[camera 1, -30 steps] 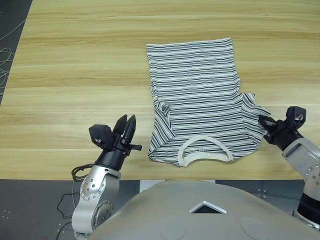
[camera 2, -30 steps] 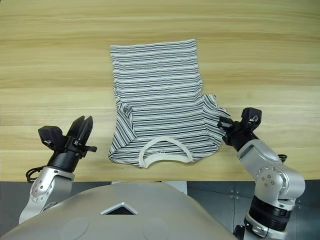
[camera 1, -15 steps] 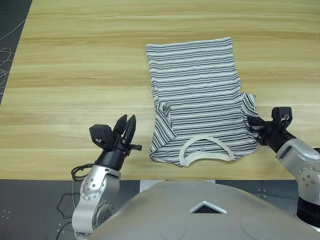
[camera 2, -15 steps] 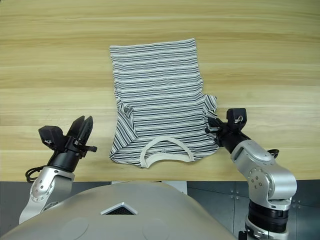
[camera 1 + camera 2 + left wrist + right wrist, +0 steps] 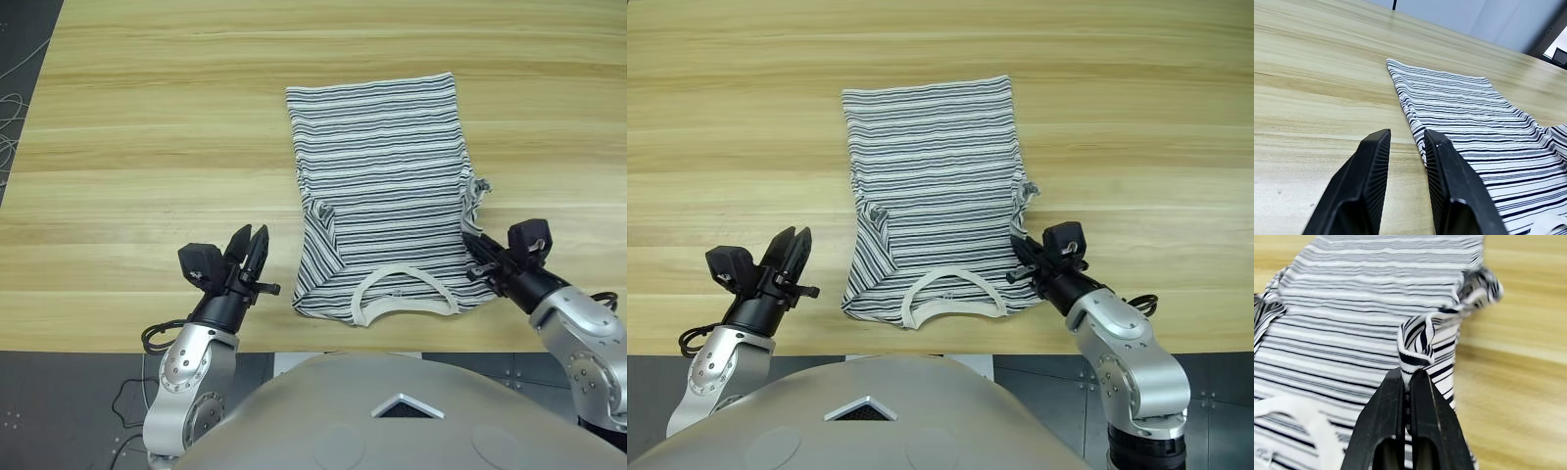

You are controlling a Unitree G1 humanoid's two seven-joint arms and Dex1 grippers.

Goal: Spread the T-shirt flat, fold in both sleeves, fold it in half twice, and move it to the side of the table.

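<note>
A black-and-white striped T-shirt (image 5: 382, 186) lies on the wooden table (image 5: 147, 147), white collar (image 5: 404, 294) toward the near edge. Its left sleeve is folded in over the body. My right gripper (image 5: 473, 252) is shut on the right sleeve's hem (image 5: 1415, 350), holding it lifted over the shirt's right side near the collar. My left gripper (image 5: 252, 257) rests near the table's front edge, left of the shirt and apart from it. Its fingers (image 5: 1376, 171) stand a little apart with nothing between them.
Bare wood stretches wide to the left of the shirt and beyond it. The table's near edge (image 5: 98, 351) runs just behind both grippers. Cables lie on the dark floor (image 5: 15, 88) past the left edge.
My right gripper has carried the right sleeve inward to the left, from beside the shirt to over its right side. The left arm has barely moved.
</note>
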